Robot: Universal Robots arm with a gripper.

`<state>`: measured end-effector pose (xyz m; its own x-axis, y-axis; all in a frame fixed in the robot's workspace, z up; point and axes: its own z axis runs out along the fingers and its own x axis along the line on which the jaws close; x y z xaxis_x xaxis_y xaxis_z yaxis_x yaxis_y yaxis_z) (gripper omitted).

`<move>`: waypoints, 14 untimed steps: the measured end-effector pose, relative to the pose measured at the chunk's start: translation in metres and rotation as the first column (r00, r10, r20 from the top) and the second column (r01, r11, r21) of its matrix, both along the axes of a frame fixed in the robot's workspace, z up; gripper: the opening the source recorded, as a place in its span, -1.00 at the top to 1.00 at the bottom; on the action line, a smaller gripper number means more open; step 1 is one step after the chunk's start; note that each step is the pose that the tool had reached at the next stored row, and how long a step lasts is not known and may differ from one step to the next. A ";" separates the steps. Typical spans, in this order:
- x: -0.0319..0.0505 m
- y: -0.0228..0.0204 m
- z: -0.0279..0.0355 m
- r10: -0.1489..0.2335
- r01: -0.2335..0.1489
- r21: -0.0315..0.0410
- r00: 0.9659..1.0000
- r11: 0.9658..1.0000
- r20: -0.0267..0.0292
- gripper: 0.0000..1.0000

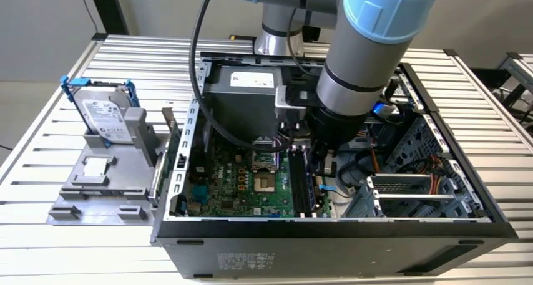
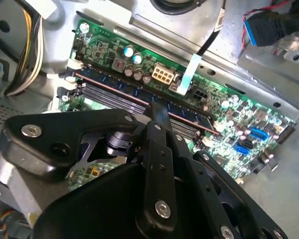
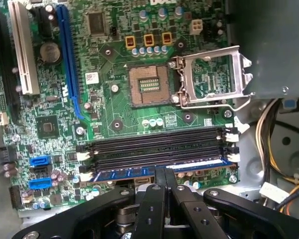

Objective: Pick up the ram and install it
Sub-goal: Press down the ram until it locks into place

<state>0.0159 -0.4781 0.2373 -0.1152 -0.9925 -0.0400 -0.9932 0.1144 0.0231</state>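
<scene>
The ram (image 3: pixel 124 175) is a long dark stick with a bluish strip. It lies along the outermost of the black memory slots (image 3: pixel 154 149) on the green motherboard (image 3: pixel 114 109). My gripper (image 3: pixel 164 174) is shut, and its two black fingertips (image 3: pixel 158 180) rest side by side on the ram's top edge near its middle. In the second wrist view the ram (image 2: pixel 117 84) runs slantwise across the board, and the gripper (image 2: pixel 157 110) meets it from above. In the exterior view the arm reaches down into the open computer case, with the gripper (image 1: pixel 321 163) over the memory slots (image 1: pixel 304 185).
A grey power-supply box (image 1: pixel 241 104) stands close behind the arm. The open processor socket (image 3: pixel 148 85) and its raised metal frame (image 3: pixel 212 74) lie beside the slots. Yellow cables (image 3: pixel 274 144) hang at the slots' end. A drive cage (image 1: pixel 416 191) is inside the case, and a hard drive (image 1: pixel 108 113) on a grey holder stands beside the case.
</scene>
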 end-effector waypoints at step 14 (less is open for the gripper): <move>-0.0002 -0.0011 -0.0040 0.047 -0.047 0.000 0.999 0.999 -0.002 1.00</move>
<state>0.0157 -0.4792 0.2334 -0.0681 -0.9969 -0.0401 -0.9974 0.0671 0.0251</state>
